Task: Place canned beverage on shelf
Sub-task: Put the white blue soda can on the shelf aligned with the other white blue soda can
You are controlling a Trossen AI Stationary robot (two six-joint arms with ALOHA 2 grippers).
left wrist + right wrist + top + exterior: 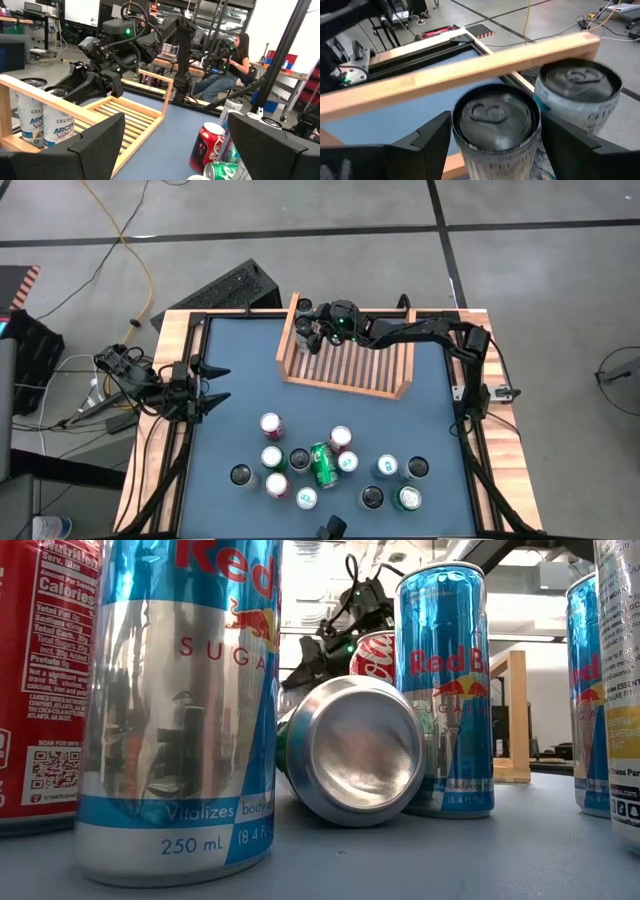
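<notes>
Where its corner lies, shelf (345, 370) holds two cans (304, 333).

Light: even, bright overhead lighting is seen; shadows are soft.
Glare: reflections are carried by the nearest tall silver-blue can (175, 710).
Blur: the two grey-topped cans (495, 130) are smeared.

The shelf (347, 370) is a light wooden tray with a slatted base, raised side walls and a low front rim. It lies flat near the far edge of the bench, about in the middle. Two white cans (303, 337) stand upright in its far left corner, close together beside the wall. Many more cans (330, 468) stay on the blue surface near the front edge, most upright, one green can (323, 465) on its side.
</notes>
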